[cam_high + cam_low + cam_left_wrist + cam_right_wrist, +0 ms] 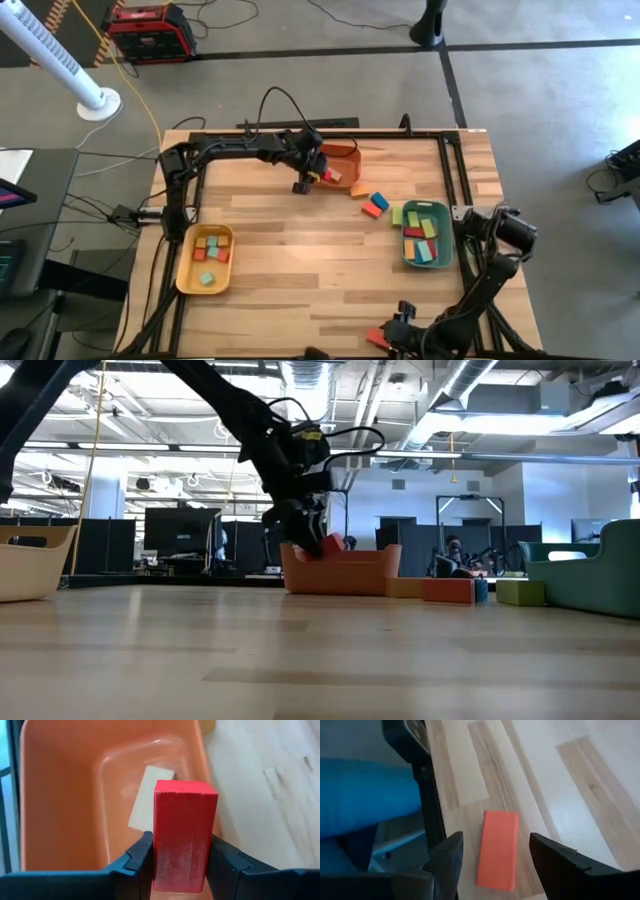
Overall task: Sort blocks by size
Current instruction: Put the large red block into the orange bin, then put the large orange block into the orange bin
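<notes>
The left gripper [180, 865] is clamped on a long red block [182, 832] over the orange tray [343, 158] at upper centre, which holds a tan block [150, 797]. The right gripper [495, 855], jaws apart, straddles an orange block [497, 849] at the bottom edge. Yellow tray [186, 272] and green tray [446, 250] are partly filled; four loose blocks [375, 203] remain mid-table.

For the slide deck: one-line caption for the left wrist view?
Left gripper shut on a red block, held over the orange tray with one tan block inside.

Left gripper [175, 865] clamping a red block [182, 832], orange tray [60, 795] open just ahead, one tan block [147, 795] inside, bare tabletop [270, 795] alongside.
</notes>
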Controlling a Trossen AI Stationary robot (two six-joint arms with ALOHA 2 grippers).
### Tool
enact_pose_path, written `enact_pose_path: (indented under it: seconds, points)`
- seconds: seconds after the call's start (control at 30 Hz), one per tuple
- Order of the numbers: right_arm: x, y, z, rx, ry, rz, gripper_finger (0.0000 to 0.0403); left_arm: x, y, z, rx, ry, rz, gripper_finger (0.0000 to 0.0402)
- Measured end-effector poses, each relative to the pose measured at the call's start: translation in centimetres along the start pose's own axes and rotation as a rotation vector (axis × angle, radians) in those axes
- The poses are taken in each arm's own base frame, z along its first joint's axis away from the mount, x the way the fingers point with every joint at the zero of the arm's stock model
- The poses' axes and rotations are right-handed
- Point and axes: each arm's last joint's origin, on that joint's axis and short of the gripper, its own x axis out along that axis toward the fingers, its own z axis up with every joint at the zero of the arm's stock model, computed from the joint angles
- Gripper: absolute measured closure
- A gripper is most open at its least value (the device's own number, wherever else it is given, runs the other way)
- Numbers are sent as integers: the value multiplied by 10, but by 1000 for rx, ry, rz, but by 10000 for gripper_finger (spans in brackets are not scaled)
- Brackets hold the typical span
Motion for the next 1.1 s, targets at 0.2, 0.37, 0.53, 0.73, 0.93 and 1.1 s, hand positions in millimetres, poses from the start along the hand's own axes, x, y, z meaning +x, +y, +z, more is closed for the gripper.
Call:
enact_pose_path:
  seconds: [0.2,0.37,0.53,0.73,0.93,1.1]
  points:
    - [7,0,-6,10,28,-11,147,-2,8,-8,-40,17,17,254]
    - [12,2,-9,20,27,3,147,-2,10,-10,-83,11,10,218]
    - [20,3,-12,33,54,10,147,-2,10,-10,-93,1,-2,199]
    - [33,0,-18,52,109,-8,147,-2,10,-9,-114,-8,3,196]
    - [38,1,-17,66,118,-26,148,-4,7,-5,-114,2,15,196]
    - [37,2,-12,38,131,-48,174,-14,-1,10,-98,-3,21,195]
